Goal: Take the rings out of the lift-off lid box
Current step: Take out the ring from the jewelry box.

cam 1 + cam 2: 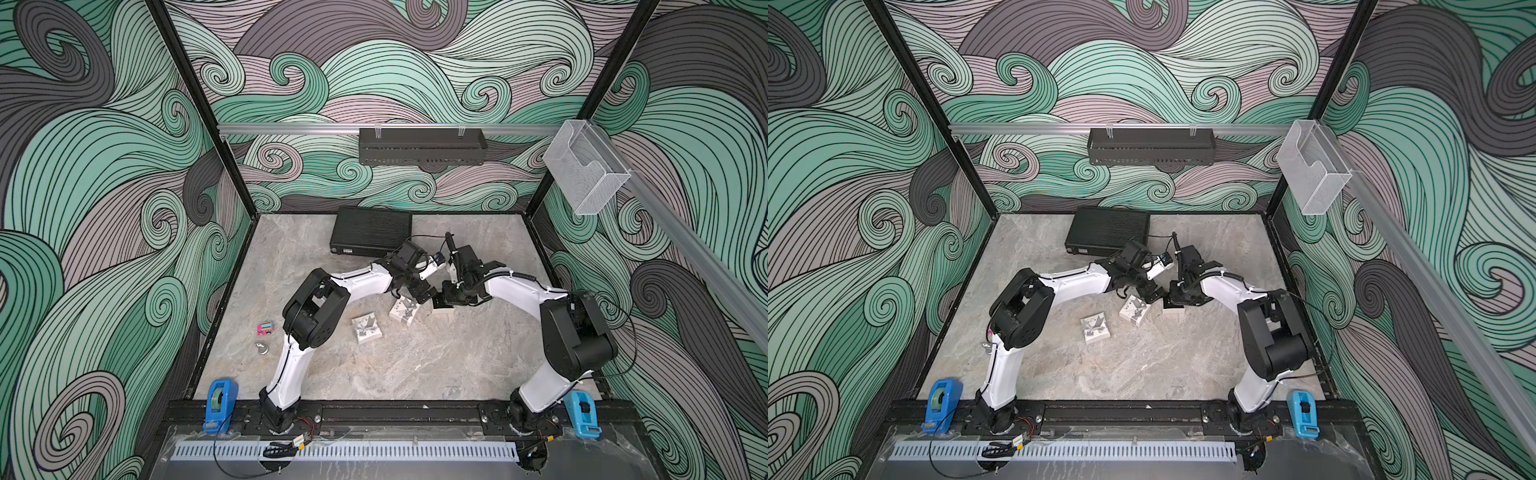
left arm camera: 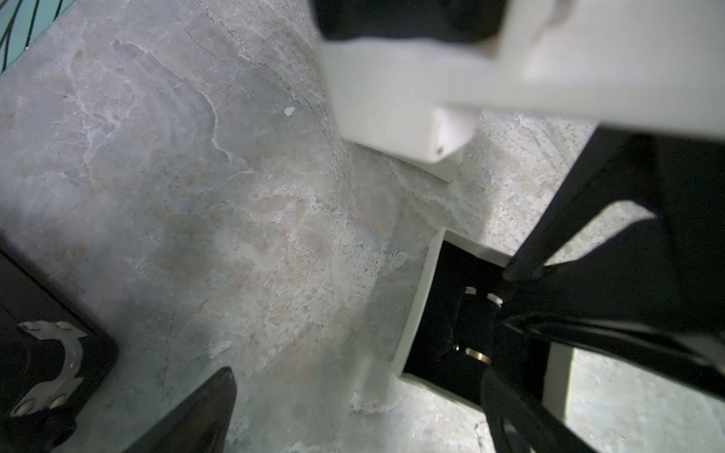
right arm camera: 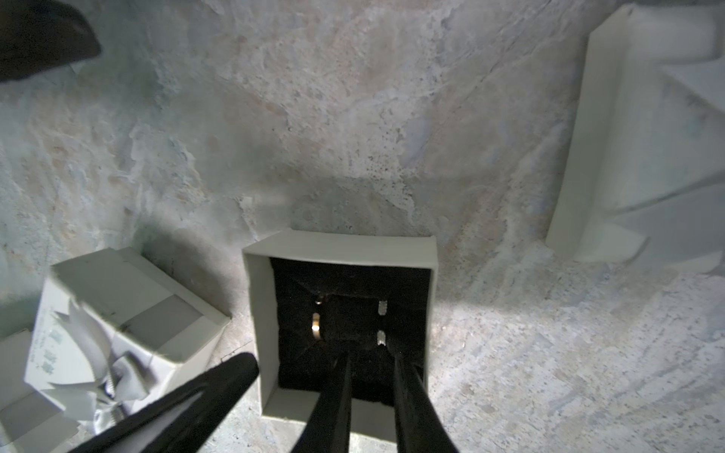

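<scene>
The right tool [image 3: 368, 355], narrowed, dips into the open box [image 3: 341, 245] among the rings [image 3: 316, 326]; whether it grips one I cannot tell. The left tool [image 1: 423, 294] gapes wide at the box's ten o'clock.

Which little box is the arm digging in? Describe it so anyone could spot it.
On the marble tabletop, look where the two arms meet. Under the right pincer sits a small white box. Unlike the two bow-topped boxes beside it, it has no lid and is black inside, with rings showing.

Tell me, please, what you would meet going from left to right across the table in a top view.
Pink toy → nearer patterned box → farther patterned box → open white box.
</scene>
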`<state>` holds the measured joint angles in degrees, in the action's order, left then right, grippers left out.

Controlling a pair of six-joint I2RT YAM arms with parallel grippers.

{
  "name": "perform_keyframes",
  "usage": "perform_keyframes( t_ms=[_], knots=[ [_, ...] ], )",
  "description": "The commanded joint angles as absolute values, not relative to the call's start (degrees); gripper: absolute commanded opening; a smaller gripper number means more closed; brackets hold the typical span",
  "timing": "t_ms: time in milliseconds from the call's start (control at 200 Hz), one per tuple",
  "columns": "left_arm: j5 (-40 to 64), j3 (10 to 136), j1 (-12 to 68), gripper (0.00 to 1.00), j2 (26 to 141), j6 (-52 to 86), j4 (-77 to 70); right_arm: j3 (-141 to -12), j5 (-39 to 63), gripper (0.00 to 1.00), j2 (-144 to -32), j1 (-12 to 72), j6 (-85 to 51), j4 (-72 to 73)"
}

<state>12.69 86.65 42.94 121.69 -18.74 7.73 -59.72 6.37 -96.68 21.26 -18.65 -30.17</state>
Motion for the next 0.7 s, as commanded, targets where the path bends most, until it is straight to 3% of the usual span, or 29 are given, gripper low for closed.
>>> perform_keyframes(
  t_ms=[0, 696],
  knots=[
    [13.89, 89.13, 43.59, 0.99, 123.54, -18.11, 8.18, -60.63, 4.95, 0.22, -97.1, 21.15, -18.28, -29.92],
    [14.41, 91.94, 43.59, 0.99, 127.33, -16.69, 8.71, -60.67, 6.08, 0.18, -99.39, 21.27, -18.95, -28.0]
  ],
)
